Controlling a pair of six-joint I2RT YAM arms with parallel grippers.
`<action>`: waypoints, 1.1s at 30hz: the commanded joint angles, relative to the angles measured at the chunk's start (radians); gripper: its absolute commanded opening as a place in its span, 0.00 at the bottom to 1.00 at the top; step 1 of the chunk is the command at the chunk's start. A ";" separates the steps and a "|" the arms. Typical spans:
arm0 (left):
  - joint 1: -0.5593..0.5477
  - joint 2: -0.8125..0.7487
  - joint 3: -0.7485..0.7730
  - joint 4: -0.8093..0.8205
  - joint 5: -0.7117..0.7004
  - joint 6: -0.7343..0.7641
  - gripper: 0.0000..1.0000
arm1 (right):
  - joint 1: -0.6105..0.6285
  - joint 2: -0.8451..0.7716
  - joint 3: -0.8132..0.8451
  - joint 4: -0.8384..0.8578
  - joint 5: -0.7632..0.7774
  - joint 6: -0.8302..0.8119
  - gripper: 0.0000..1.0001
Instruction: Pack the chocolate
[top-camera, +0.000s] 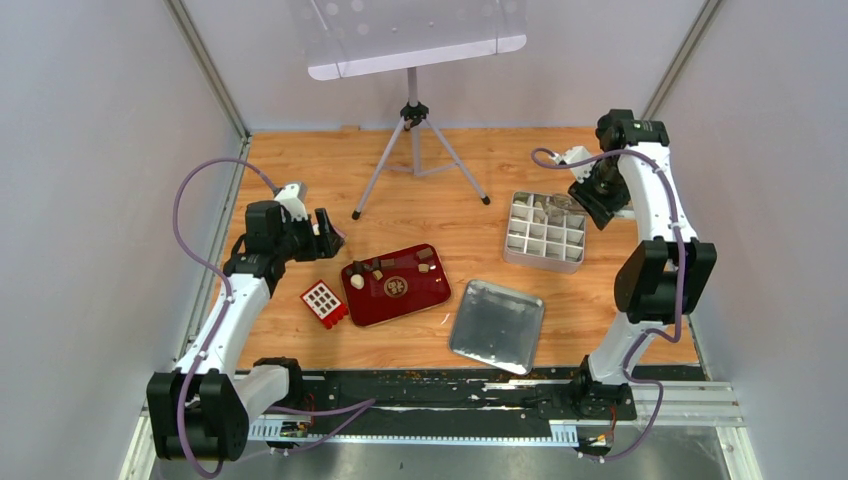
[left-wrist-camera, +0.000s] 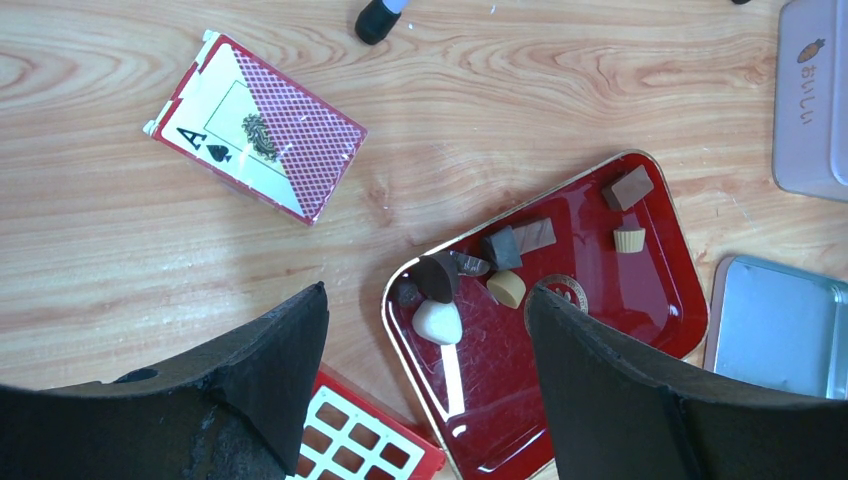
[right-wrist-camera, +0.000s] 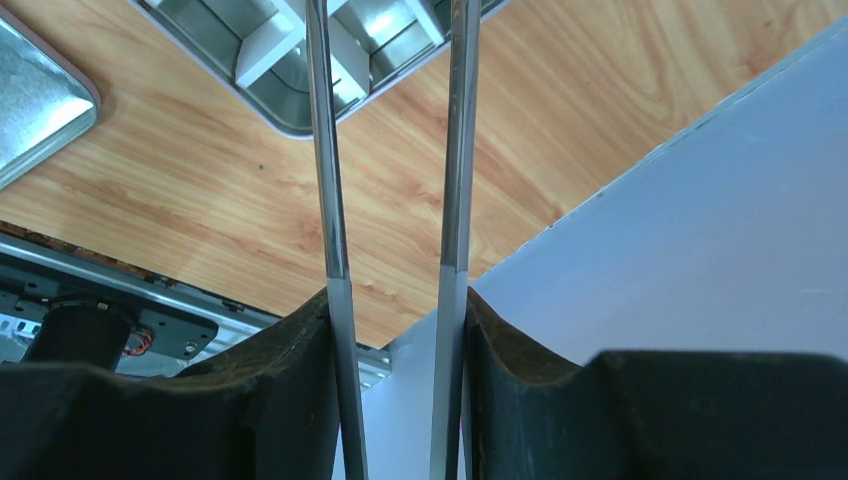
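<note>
Several chocolates lie on a red tray (top-camera: 405, 298): a white oval (top-camera: 357, 282) and dark blocks (top-camera: 378, 268). In the left wrist view the white oval (left-wrist-camera: 438, 322), a tan piece (left-wrist-camera: 507, 288) and a brown block (left-wrist-camera: 627, 187) lie on the tray (left-wrist-camera: 600, 310). My left gripper (top-camera: 325, 232) is open and empty, off the tray, behind its back left corner. My right gripper (top-camera: 600, 200) is shut on metal tongs (right-wrist-camera: 330, 150), whose arms reach over the grey divided tin (top-camera: 545, 232). The tong tips are out of view.
A small red box with a white grid (top-camera: 324, 302) lies left of the tray. The tin's lid (top-camera: 497, 324) lies at front centre. A tripod (top-camera: 413, 140) stands at the back. A playing-card pack (left-wrist-camera: 255, 140) lies on the wood. The right wall is close to my right arm.
</note>
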 joint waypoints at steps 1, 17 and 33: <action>0.007 -0.004 0.006 0.025 -0.001 -0.004 0.81 | -0.004 -0.036 -0.035 0.013 0.047 0.023 0.34; 0.007 -0.024 0.001 0.007 -0.012 0.007 0.82 | -0.004 0.020 -0.021 0.007 0.050 0.051 0.42; 0.007 -0.021 -0.007 0.017 -0.016 0.007 0.82 | 0.187 -0.006 0.136 -0.084 0.024 0.072 0.38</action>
